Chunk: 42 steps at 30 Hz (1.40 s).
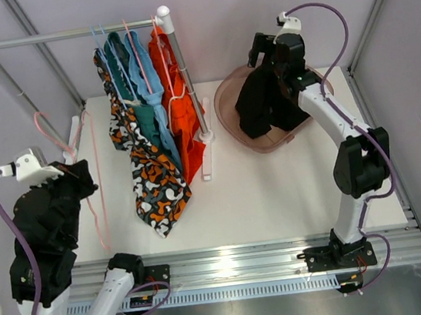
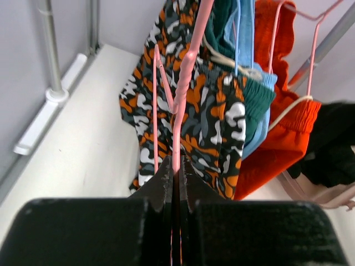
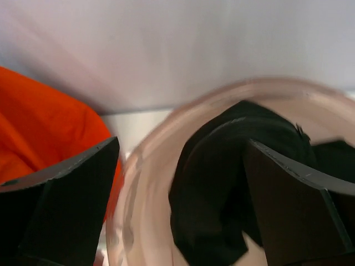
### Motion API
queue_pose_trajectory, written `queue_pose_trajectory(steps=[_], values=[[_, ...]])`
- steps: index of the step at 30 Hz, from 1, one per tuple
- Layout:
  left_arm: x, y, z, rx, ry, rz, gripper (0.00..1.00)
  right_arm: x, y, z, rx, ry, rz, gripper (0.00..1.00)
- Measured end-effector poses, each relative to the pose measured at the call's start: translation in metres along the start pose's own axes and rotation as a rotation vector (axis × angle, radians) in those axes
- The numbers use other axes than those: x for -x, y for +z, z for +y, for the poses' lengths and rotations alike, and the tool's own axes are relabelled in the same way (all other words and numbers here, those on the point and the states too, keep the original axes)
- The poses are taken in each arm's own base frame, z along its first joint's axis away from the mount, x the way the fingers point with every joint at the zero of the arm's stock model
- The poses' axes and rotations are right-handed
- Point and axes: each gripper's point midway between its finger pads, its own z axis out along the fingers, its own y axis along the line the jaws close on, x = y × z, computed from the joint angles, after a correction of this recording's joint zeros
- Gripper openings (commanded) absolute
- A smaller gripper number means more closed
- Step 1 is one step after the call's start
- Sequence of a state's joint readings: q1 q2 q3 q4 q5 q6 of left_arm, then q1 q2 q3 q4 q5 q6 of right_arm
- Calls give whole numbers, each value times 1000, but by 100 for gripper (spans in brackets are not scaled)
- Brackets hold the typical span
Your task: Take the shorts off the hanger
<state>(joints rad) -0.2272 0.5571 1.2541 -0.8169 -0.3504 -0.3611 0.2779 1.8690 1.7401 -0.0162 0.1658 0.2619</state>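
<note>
White table (image 1: 278, 195) between grey walls. At its 11 o'clock stands a rack (image 1: 182, 68), and four shorts hang from its rail side by side. The patterned shorts (image 1: 151, 181) are toward 9 o'clock and hang lowest, their hem lying on the table. Next come the teal shorts (image 1: 148, 123), the blue shorts (image 1: 144, 65) and the orange shorts (image 1: 185, 126), which are beside the post at 3 o'clock.

At the table's 2 o'clock sits a pink basin (image 1: 226, 101) with the black shorts (image 1: 262, 104) heaped inside, off the rack. The right claw (image 1: 259, 44) hangs over the basin's 12 o'clock side. In its wrist view, its fingers (image 3: 61, 188) stand wide apart with the black cloth below between them, and nothing is gripped.

The left claw (image 2: 176, 180) is at the table's 9 o'clock edge. Its jaws are pressed together on the thin wire of a bare pink hanger (image 2: 186, 72), which rises clear of the patterned shorts.
</note>
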Motion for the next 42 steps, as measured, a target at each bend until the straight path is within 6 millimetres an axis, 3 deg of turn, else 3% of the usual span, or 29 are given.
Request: queue_pose_trajectory(steps=[4,8,14,19,22,28,36,42], values=[[32,12,-8,29,54,-22,0,-24,-34,-25,-112,30,86,100],[69,44,-22,81,113,-36,0,-61,-101,-43,-200,51,169,99],[117,98,-41,136,141,-77,0,-120,-206,-2,-72,80,229,99],[133,142,-36,181,139,-72,0,-170,-257,2,2,98,290,99],[133,166,-34,175,138,-48,0,-194,-271,-2,8,86,337,99],[110,207,-20,143,140,43,0,-219,-289,-16,25,96,355,99],[89,249,-15,100,135,107,0,-262,-308,-16,145,120,394,99],[89,289,14,107,97,125,0,-262,-317,1,239,142,369,99]])
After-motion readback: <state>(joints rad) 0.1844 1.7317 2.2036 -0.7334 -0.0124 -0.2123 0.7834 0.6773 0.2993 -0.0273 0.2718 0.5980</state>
